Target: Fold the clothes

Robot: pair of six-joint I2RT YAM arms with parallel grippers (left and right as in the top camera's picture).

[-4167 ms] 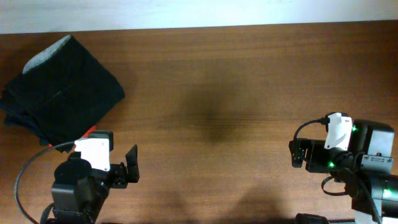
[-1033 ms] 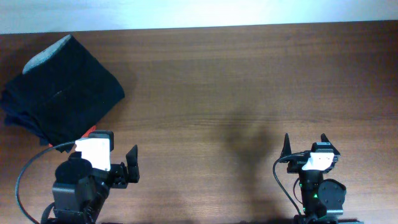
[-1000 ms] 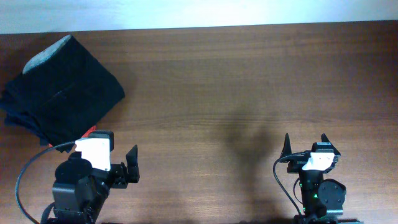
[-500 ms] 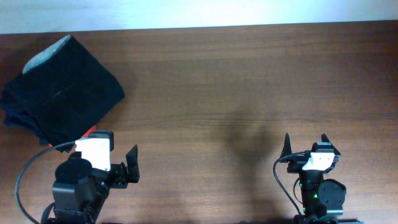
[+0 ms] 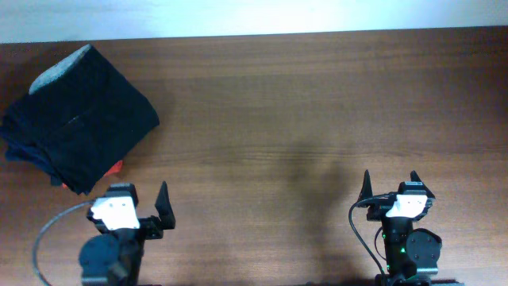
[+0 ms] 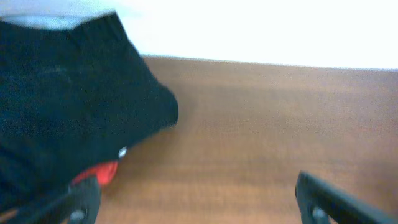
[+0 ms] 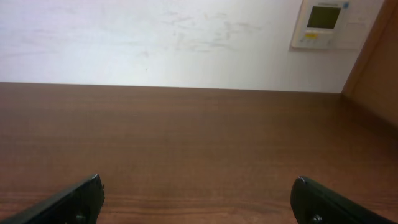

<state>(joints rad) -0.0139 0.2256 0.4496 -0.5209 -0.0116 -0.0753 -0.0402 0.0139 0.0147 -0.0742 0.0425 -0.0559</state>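
Overhead, black shorts (image 5: pixel 87 111) folded far left, left pincer (image 6: pixel 196 202) released, right pincer (image 5: pixel 390 179) released

Your left wrist view is blurred throughout. Ahead and left of the left gripper (image 6: pixel 198 204), the shorts (image 6: pixel 62 93) run off the view's edge and hide most of the red cloth (image 6: pixel 97 173). Its fingers (image 6: pixel 324 200), like the right gripper's (image 7: pixel 198 202), are cropped at the bottom.

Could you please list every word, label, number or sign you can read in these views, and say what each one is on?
No text can be read.
On the wall panel: the greenish display is too small to read.
On the small white tag beside the red cloth: too blurred to read.
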